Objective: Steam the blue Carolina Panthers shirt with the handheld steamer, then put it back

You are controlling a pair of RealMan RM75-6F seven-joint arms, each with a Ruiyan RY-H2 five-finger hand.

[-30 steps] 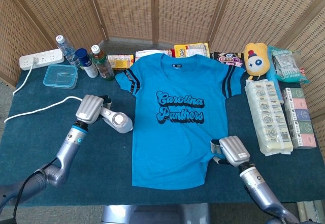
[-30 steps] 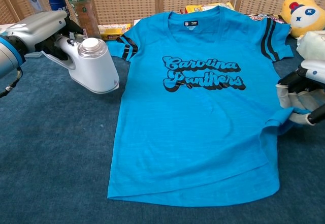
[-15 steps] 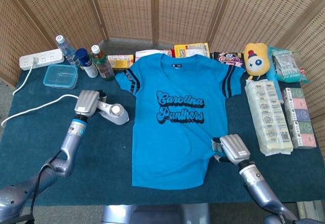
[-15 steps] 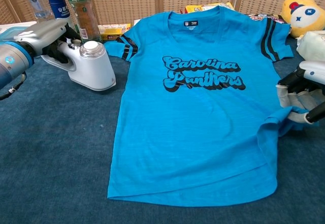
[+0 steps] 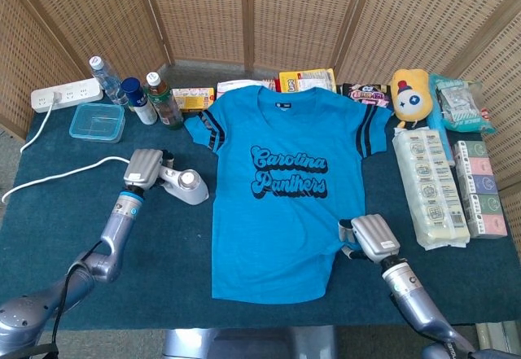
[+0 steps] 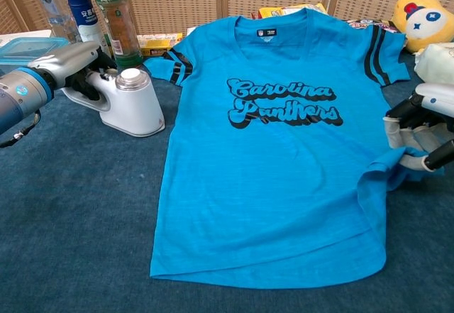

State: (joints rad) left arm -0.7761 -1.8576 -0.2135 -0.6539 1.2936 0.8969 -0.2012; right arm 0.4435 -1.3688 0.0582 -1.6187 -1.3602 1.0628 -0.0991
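The blue Carolina Panthers shirt [image 5: 281, 188] [image 6: 277, 150] lies flat on the dark blue table, collar away from me. A white handheld steamer [image 5: 184, 186] [image 6: 132, 102] stands on the cloth just left of the shirt's sleeve. My left hand [image 5: 144, 168] [image 6: 69, 68] grips the steamer's handle. My right hand [image 5: 370, 238] [image 6: 422, 125] pinches the shirt's lower right hem, which is lifted and folded there.
Bottles [image 5: 163, 98] [image 6: 113, 15], a clear box [image 5: 97, 122], a power strip [image 5: 65, 94] and the steamer's white cord [image 5: 57, 178] lie at the back left. Snack packs [image 5: 306, 80], a yellow plush [image 5: 409, 94] and tissue packs [image 5: 428, 184] fill the back and right side.
My left hand has brought the steamer down and leftward until it stands on the table. The right hand keeps its hold on the hem, keeping it slightly lifted.
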